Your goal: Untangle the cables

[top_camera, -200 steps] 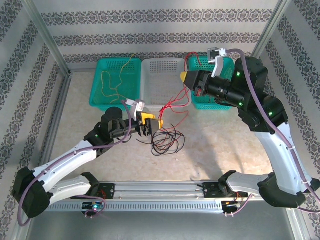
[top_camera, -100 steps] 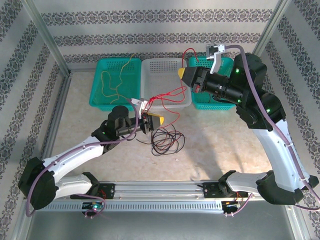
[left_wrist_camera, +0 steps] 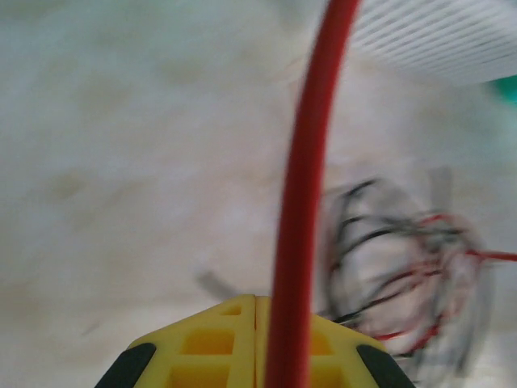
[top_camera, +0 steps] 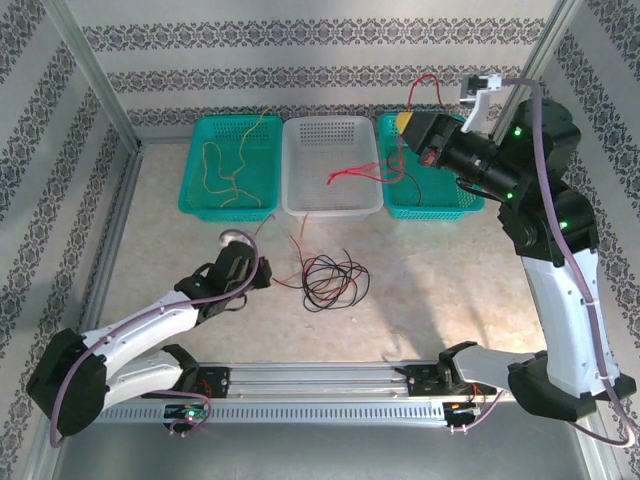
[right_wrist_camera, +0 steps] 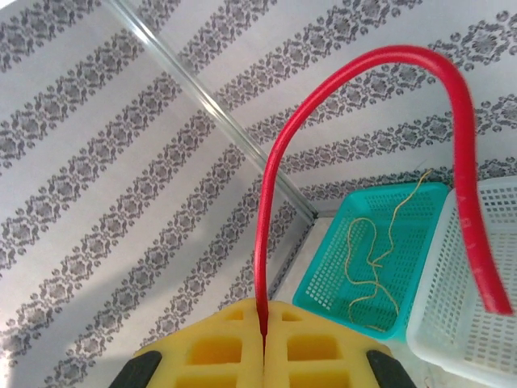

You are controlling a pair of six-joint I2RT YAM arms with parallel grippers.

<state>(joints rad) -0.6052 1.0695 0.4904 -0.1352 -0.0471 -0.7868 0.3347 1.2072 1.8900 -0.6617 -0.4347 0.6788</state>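
Top external view: pale surface; along its far edge stand the left teal basket, white basket and right teal basket, side by side.
Tangle: black and red loops lying on the surface, in front of the white basket and apart from it.
Left pincer: low over the surface, just left of the tangle; its yellow pads are pressed together, the near red cable crossing in front of them.
Near red cable: rises straight past the pads in the left wrist view, blurred; its far run cannot be followed.
Right pincer: raised over the far left corner of the right teal basket; pads closed tight on the far red cable.
Far red cable: arches up from the pads and drops to a free end; another run hangs below the pads and trails sideways over the white basket.
Yellow cable: lies loose in the left teal basket, one end reaching the far rim.
Link between the reds: cannot tell whether they are one wire.
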